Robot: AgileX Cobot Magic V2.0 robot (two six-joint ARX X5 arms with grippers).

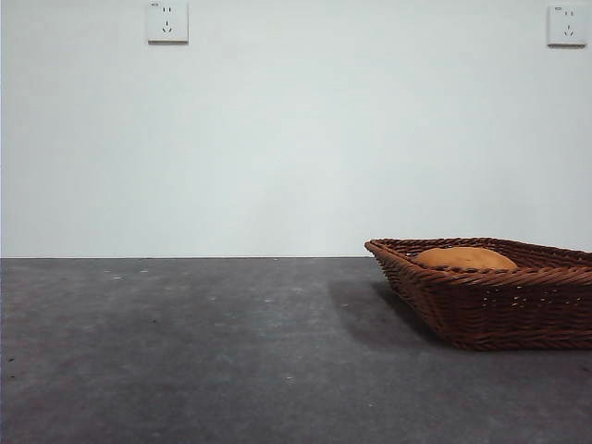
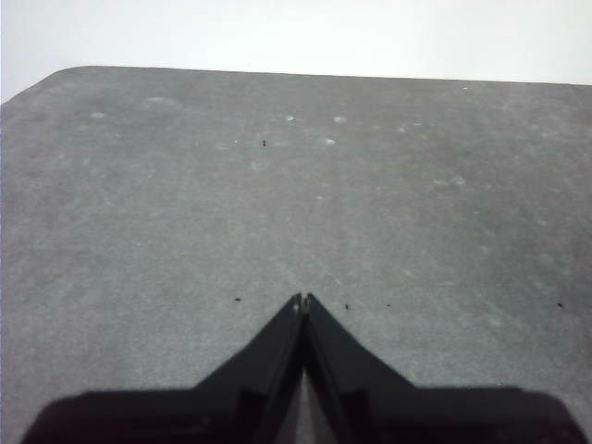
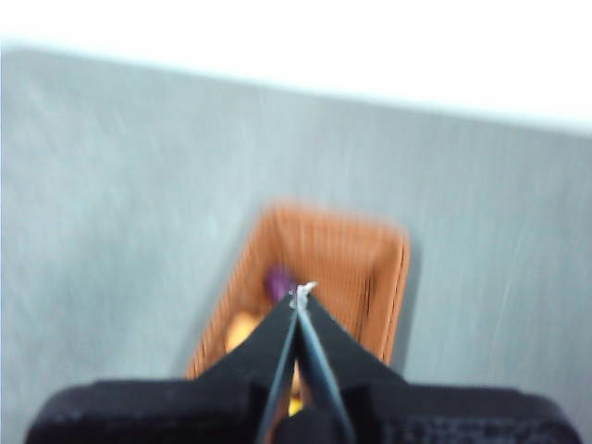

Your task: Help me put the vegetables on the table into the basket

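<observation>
Wicker basket (image 1: 490,301) sits on the grey desk (image 1: 185,351) in the front view, a brown potato (image 1: 462,258) poking over its rim; no pincer shows here. Left wrist view: left pincer (image 2: 302,301) pressed together over bare desk, no veg near it. Right wrist view is blurry: right pincer (image 3: 302,294) pressed together, empty, above the basket, eggplant (image 3: 277,282) just beyond its tips. Looks done; I'd guess the basket is light and stiff, best grabbed by the rim.
</observation>
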